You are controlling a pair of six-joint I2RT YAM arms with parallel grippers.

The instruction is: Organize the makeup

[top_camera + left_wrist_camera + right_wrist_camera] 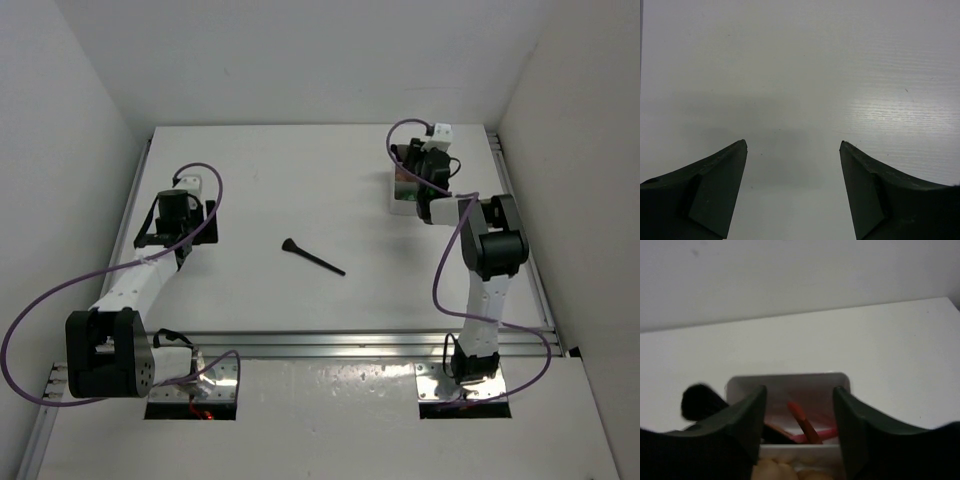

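One black-handled makeup brush [312, 257] is lying loose on the white table [280, 170], roughly in the middle between my two arms. Its bristle end points toward the left arm's side and the thin handle runs off toward the near right. It's well apart from both pincers, and nothing is touching it.

My left gripper [793, 145] is over the left part of the table. Its jaws are spread wide with nothing between them, and its wrist cam shows only bare tabletop.

My right gripper [799, 389] hangs just above the translucent white plastic box [785, 377] at the far right of the table. Its jaws stand apart and I can't see anything pinched in them. Through the gap I can make out thin pink pencils [804, 424] lying slanted in the compartment farther from the wrist cam. Peach sponges [775, 471] sit in the nearer compartment, cut off by the bottom of the view.

A fluffy black brush head [697, 401] shows at the box's left side. It's blurry and half hidden behind a finger, so I honestly can't tell whether it's inside the box or just beside it.
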